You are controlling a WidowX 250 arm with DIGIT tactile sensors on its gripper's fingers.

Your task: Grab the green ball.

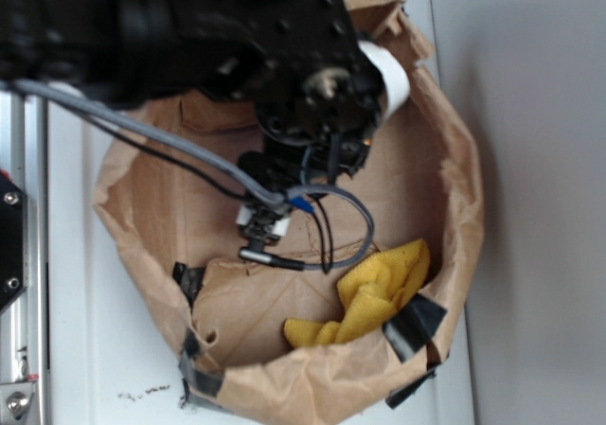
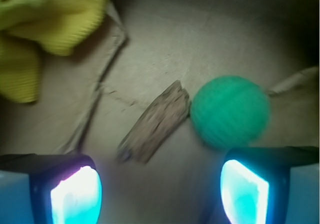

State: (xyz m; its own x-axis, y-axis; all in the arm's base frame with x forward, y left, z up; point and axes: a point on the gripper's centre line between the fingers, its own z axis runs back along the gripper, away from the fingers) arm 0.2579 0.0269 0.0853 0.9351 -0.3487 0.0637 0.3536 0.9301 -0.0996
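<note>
The gripper was spread wide, its two glowing fingers at the bottom corners of the wrist view with nothing held between them. The green ball lay on the brown paper floor just ahead of the right-hand finger as the wrist camera saw it, off to that side of the gap rather than centred in it, and not touching either finger. A brown wood scrap lay tilted just beside the ball, its upper tip reaching the ball's edge; whether the two actually touched could not be told through the blur. The scrap sat ahead of the middle of the gap. Farther ahead and to the other side, the yellow cloth was bunched in the corner, well apart from ball and scrap.

In the exterior view the black arm reached down into a brown paper bag with rolled-down, crumpled walls that ringed the gripper on all sides. Open paper floor showed between the arm and the far wall. The cloth lay against the bag's wall beside strips of black tape. The bag stood on a white desk. The ball was hidden under the arm in that view.
</note>
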